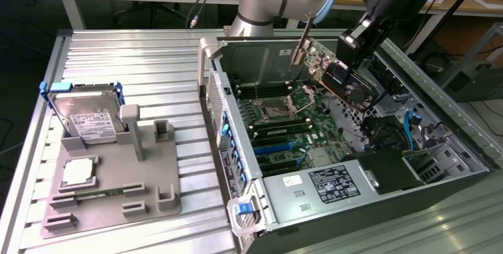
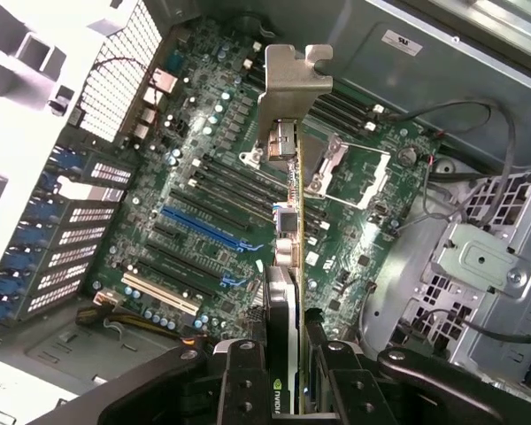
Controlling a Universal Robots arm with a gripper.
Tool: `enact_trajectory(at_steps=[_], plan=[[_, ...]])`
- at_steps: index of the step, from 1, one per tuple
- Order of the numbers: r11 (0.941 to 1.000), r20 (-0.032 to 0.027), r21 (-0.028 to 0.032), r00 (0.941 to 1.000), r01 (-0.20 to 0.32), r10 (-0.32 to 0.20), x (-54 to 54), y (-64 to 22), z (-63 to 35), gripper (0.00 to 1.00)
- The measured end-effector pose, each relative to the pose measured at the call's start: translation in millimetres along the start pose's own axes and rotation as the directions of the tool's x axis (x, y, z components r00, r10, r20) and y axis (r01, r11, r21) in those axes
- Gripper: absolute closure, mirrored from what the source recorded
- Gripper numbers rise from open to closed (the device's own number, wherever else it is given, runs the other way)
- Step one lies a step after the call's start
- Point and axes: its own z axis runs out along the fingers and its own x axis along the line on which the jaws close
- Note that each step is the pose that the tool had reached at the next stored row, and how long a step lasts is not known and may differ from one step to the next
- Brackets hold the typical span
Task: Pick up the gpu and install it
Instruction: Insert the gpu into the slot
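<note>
One tool [image 2: 292, 359] clamps the gpu [image 2: 288, 97], NVIDIA logo on its edge, above the motherboard [image 2: 195, 133].

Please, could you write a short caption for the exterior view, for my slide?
The gripper holds the gpu, tilted, above the motherboard of the open computer case.

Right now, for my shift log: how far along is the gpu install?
Done: the gpu is picked up, clamped in the gripper. In hand: it hangs above the motherboard inside the open computer case, touching no slot. Left: seating it; the blue slot on the board stands empty.
</note>
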Motion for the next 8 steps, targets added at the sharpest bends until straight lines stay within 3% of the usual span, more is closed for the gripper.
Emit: enact_trajectory(at_steps=[8], plan=[[0.9995,-0.0014,-0.0012,0.9995,0.03,-0.03,0.0,0.0,0.0,0.73]])
